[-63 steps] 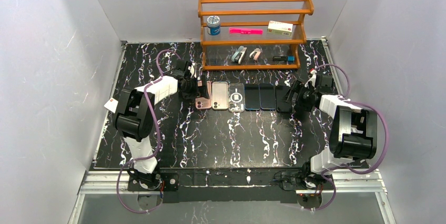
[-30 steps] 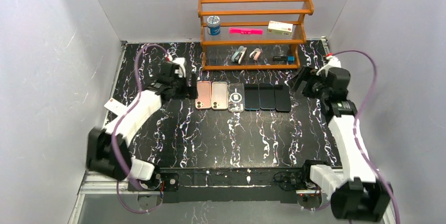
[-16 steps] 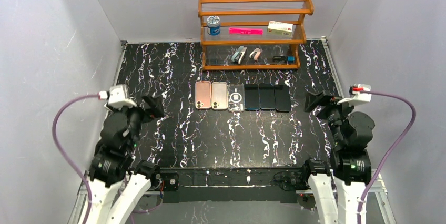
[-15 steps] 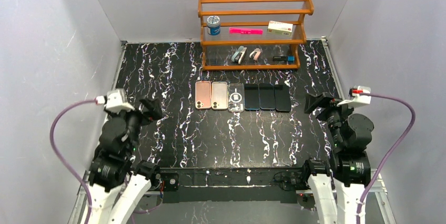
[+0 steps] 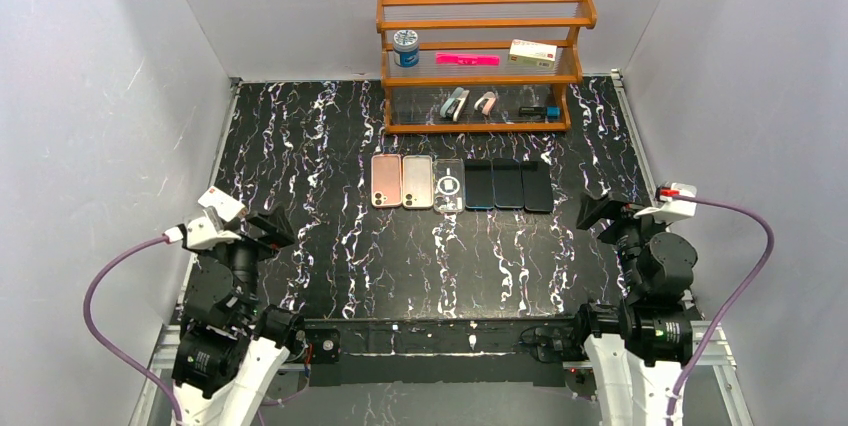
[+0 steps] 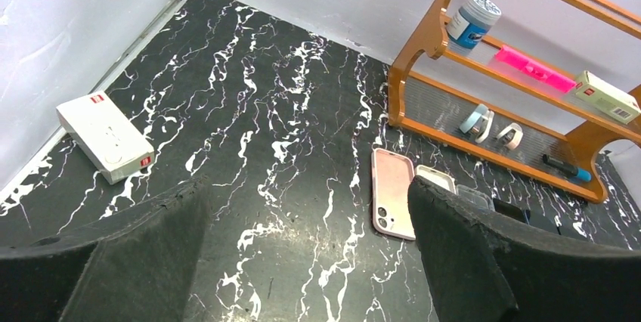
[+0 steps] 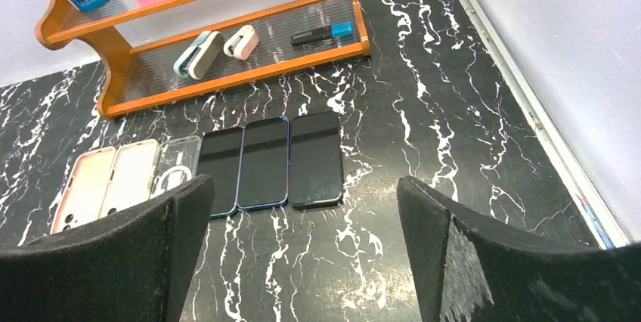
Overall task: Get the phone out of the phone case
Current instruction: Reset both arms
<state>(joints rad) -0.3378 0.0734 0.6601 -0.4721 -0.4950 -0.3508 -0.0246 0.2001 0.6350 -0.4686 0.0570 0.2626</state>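
A row of 6 flat items is being shown across the middle of the black marbled table (image 5: 330,146), just in front of a wooden rack (image 5: 480,76). At the left end, a pink phone case (image 5: 386,181) is lying back-up, with camera lenses showing in its cutout. A second pink phone case (image 5: 417,181) is lying against it, and whether a phone sits inside that one cannot be told. A clear phone case (image 5: 450,186) with a ring mark comes next, then 3 dark phones (image 5: 508,186) side by side, screens up.

The left gripper (image 6: 306,208) is being held above the near-left part of the table, its fingers (image 6: 469,261) spread wide with nothing between them. The pink phone case is lying ahead of it and to its right, well apart. A white box (image 6: 106,137) is lying by the left wall.

The right gripper (image 7: 306,201) is being held above the near-right part, its jaws likewise wide apart and empty. The 3 dark phones are lying ahead of it, well apart, with the cases farther to the left.
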